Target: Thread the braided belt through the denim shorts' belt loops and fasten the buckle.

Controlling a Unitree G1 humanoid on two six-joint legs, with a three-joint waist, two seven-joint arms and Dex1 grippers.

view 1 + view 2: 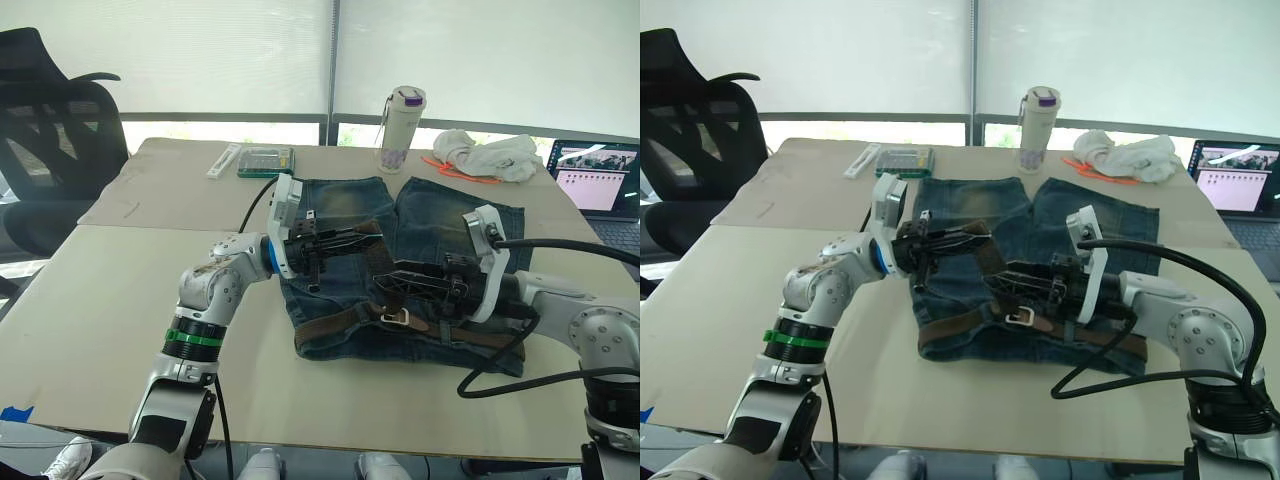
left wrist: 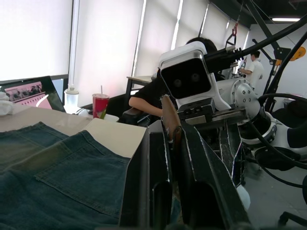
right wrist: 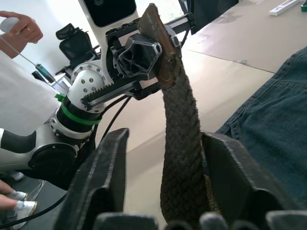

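Left gripper [image 1: 345,243] clenches the dark brown braided belt's [image 3: 180,143] tip, strap running toward the spread-fingered right gripper [image 1: 400,282].

A beige table [image 1: 120,330] carries the denim shorts [image 1: 440,215] under both grippers. Beyond them stand a bottle [image 1: 401,130], a white cloth [image 1: 490,155], a laptop [image 1: 600,180] and a small box [image 1: 265,162].

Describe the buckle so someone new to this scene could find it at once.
Start at the denim shorts spread mid-table. Along their near waistband runs the braided belt. The buckle sits midway along it, below the right gripper: a small silver metal frame, the one shiny thing among brown strap and blue denim.
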